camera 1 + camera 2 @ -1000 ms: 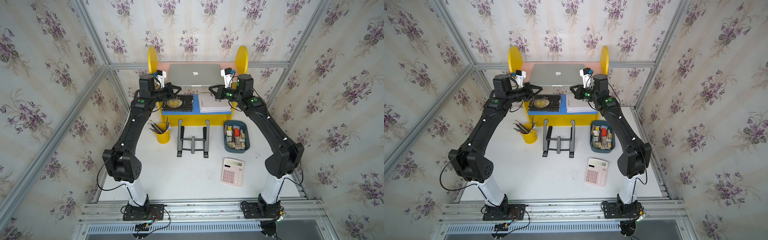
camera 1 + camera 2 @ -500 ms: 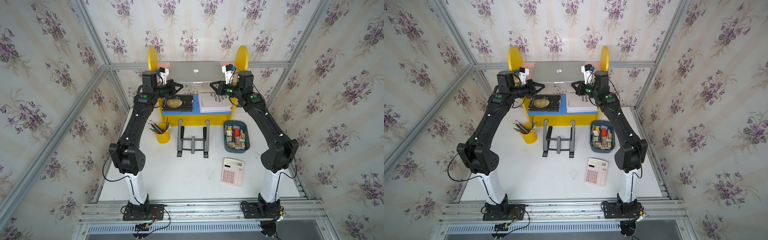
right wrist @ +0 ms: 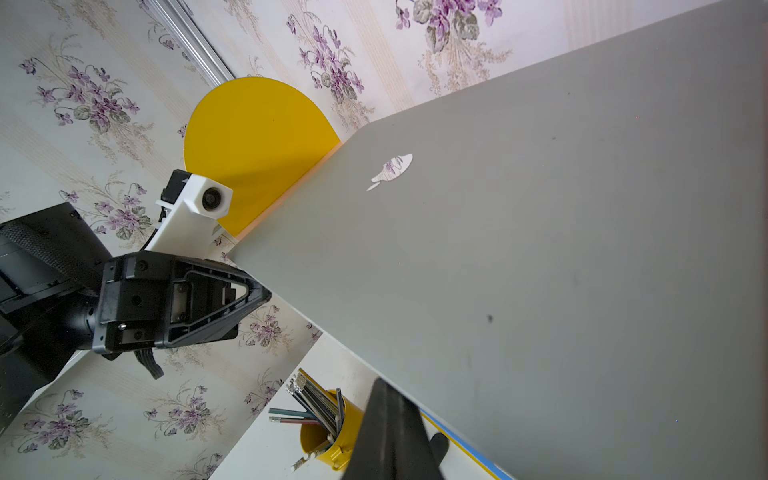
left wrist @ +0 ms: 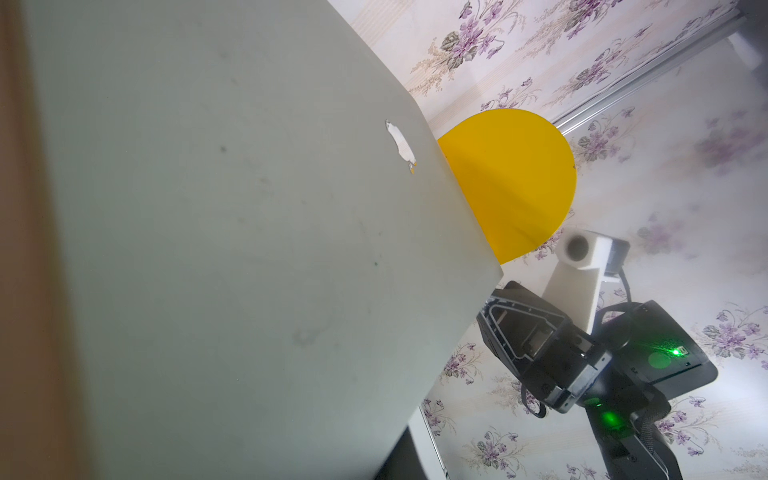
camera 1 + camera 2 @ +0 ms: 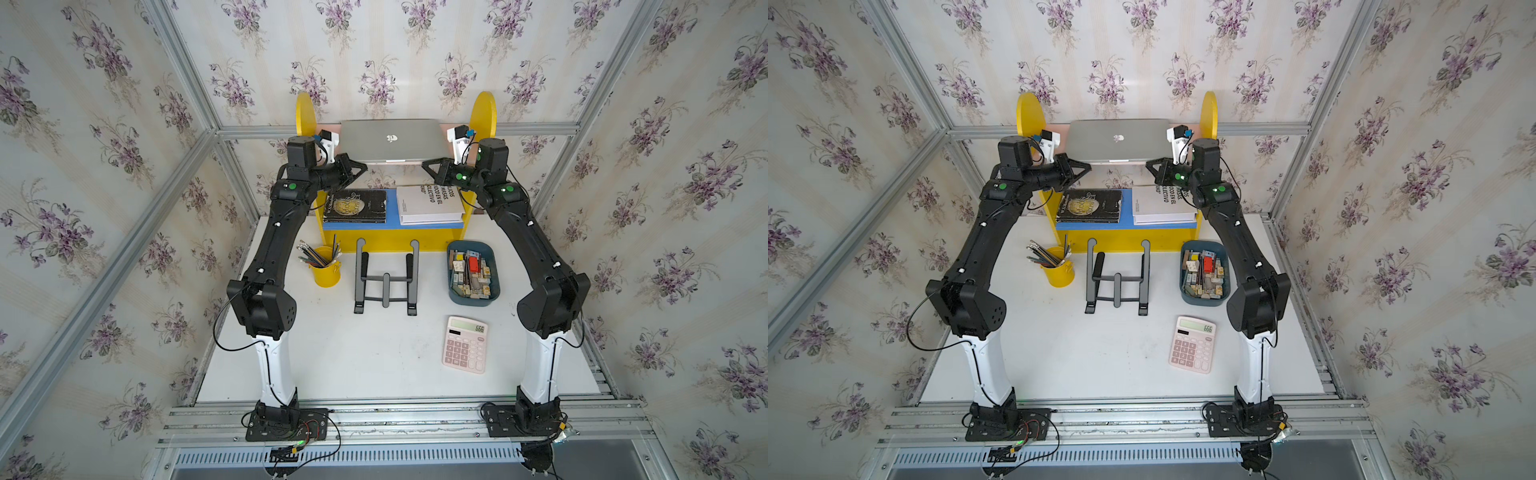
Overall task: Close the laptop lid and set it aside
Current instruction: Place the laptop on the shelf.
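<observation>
laptop (image 5: 390,141), with the laptop lid (image 5: 415,137) down and apple logo (image 5: 391,137) up, lies on the top board of the yellow shelf (image 5: 395,243) at upper centre in both top views. left pincer (image 5: 360,168) and right pincer (image 5: 426,165) are both closed on nothing, tips just beside its front corners. likely stiff, weighty, slick aluminium: best clamped by the side edges. calculator (image 5: 466,344) shows 666; white book (image 5: 430,203) reads 'colectivo'.

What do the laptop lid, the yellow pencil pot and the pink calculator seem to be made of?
The laptop lid: probably aluminium, matt silver-grey, with a mirror-like logo reflecting the wallpaper. The yellow pencil pot: likely painted metal, judging by its thin rim and sheen; plastic is possible. The pink calculator: apparently moulded plastic, smooth and even in colour.
</observation>
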Robot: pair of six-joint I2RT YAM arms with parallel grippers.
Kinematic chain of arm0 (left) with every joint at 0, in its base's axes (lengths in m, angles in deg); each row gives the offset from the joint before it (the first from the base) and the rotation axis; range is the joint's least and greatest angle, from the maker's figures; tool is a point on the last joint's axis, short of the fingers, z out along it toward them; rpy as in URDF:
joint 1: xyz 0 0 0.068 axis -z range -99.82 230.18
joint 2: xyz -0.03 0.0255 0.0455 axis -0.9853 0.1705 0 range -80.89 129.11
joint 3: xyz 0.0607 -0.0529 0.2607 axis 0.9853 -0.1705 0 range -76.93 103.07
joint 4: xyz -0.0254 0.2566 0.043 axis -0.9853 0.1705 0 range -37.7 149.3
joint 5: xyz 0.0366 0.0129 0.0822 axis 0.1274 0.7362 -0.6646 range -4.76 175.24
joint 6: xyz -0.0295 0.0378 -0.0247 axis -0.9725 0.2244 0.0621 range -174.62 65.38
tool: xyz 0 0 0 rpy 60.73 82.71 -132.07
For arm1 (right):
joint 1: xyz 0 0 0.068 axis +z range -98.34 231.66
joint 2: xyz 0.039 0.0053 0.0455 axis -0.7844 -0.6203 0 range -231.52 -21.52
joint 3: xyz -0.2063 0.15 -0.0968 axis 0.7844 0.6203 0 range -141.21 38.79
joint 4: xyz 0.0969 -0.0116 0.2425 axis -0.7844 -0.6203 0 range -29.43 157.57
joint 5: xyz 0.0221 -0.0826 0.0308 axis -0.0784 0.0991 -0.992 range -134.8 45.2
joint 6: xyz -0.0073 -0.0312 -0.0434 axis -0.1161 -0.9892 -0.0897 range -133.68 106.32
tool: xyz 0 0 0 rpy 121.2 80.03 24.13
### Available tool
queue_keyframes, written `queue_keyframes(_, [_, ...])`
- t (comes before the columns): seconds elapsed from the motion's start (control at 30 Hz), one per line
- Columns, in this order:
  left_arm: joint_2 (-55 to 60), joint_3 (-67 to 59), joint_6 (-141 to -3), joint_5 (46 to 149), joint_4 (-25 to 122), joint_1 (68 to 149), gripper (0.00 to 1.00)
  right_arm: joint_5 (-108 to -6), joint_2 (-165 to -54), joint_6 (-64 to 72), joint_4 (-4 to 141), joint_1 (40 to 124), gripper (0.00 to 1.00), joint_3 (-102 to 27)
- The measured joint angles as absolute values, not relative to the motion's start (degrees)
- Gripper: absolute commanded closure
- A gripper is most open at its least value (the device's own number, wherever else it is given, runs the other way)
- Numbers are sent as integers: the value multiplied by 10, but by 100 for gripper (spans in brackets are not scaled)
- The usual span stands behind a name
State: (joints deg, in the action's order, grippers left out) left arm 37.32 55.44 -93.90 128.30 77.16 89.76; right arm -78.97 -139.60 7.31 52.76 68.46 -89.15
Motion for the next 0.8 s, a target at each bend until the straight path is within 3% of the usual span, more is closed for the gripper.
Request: queue_keyframes(0.8, [415,618,-953,1302,792,892,100,-817,-1409,89,554,673,100,-897])
